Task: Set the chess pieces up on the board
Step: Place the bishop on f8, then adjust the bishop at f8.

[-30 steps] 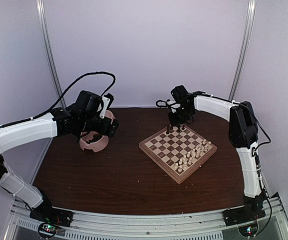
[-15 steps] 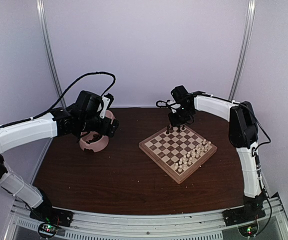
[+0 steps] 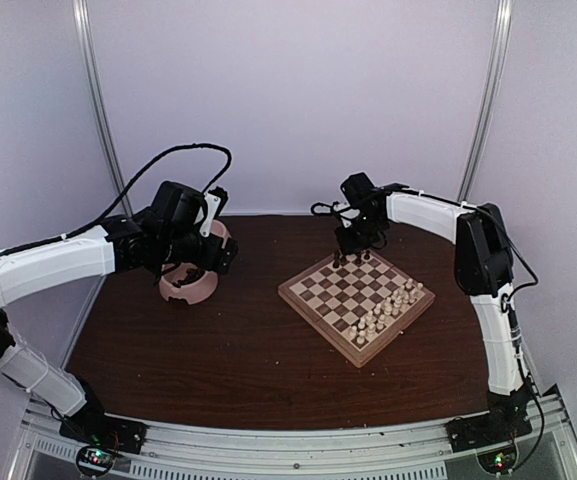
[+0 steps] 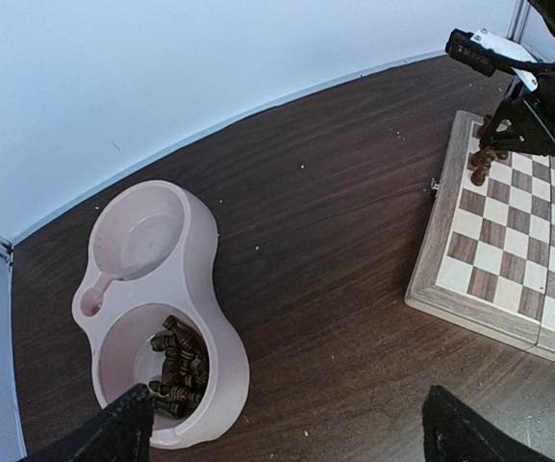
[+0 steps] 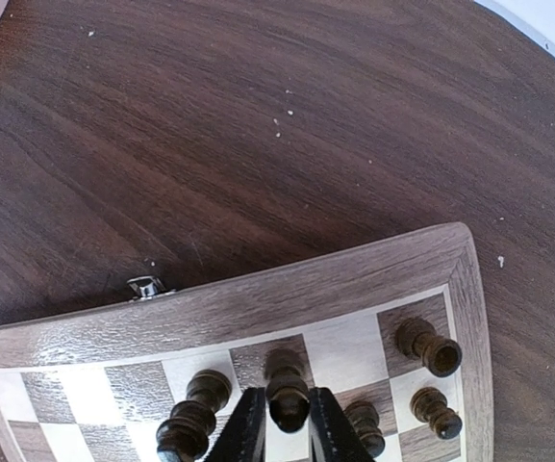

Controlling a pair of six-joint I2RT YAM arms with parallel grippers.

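Table (image 3: 228, 360) carries board (image 3: 343, 295) right of centre and pink double bowl (image 4: 195, 279) far left. Left gripper (image 4: 291, 433) hangs over the bowl, jaws wide apart, empty. Right gripper (image 5: 287, 423) at board's far corner, fingers snug against one dark piece (image 5: 287, 385) among others there; more chess pieces (image 4: 176, 371) heaped in one bowl compartment

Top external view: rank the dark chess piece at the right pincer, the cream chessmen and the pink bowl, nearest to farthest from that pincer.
From the right pincer:
1. dark chess piece, between its fingers, at the board's far corner.
2. cream chessmen, on the board's near-right side.
3. pink bowl, far off to the left.
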